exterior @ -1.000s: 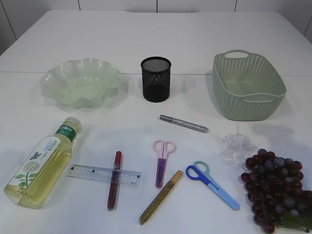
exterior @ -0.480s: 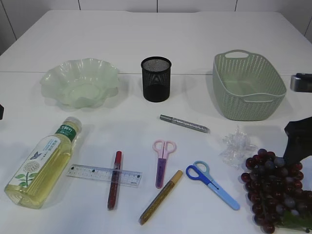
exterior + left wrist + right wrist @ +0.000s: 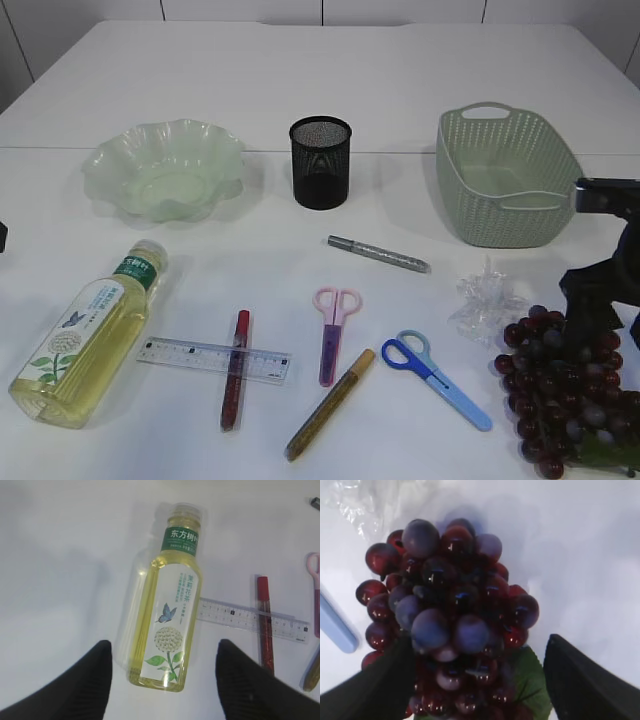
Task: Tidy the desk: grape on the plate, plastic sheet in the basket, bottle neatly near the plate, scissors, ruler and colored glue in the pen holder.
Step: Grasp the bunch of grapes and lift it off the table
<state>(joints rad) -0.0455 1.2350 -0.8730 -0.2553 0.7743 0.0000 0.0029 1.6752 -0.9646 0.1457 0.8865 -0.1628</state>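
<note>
The dark red grape bunch lies at the front right, and my right gripper hangs over its far edge. In the right wrist view, my right gripper is open with a finger on each side of the grape. The bottle of yellow liquid lies on its side at the front left. My left gripper is open above the base of the bottle. The crumpled plastic sheet lies beside the grape. The green wavy plate, black mesh pen holder and green basket stand along the back.
In the middle lie a silver glue pen, pink scissors, blue scissors, a gold glue pen, and a red glue pen across the clear ruler. The table's front edge is close to the grape.
My right arm has come in from the right edge and moved left over the grape bunch. A dark sliver of the left arm has appeared at the left edge. Nothing on the table has moved.
</note>
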